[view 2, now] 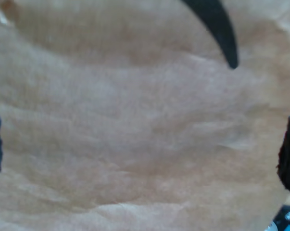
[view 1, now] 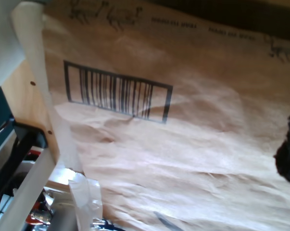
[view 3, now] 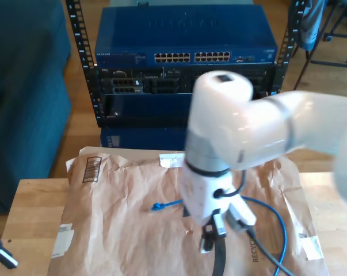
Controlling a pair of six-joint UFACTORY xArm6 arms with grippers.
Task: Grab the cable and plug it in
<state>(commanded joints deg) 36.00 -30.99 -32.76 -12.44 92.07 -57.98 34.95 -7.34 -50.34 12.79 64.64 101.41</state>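
Observation:
In the exterior view the thin blue cable (view 3: pixel 279 227) lies on brown paper (view 3: pixel 121 230), and its small plug end (view 3: pixel 157 206) points to that view's left. A blurred white arm (view 3: pixel 231 126) reaches in from the exterior view's right. Its gripper (view 3: pixel 212 236) hangs just right of the plug, over the cable's middle, which it hides. My second gripper (view 2: pixel 140 154) is open, with dark fingers (view 2: pixel 289 161) at both edges and only paper between them. My first gripper (view 1: pixel 142 154) shows one dark finger (view 1: pixel 289 156) far out to the side, over bare paper.
A blue network switch (view 3: pixel 185 43) with rows of ports sits in a black rack (view 3: pixel 185 86) behind the table. The paper carries a barcode (view 1: pixel 117 91) near the wooden table's edge (view 3: pixel 29 201). A black cable (view 2: pixel 214 29) curves above the paper. A blue couch (view 3: pixel 23 86) stands at the exterior view's left.

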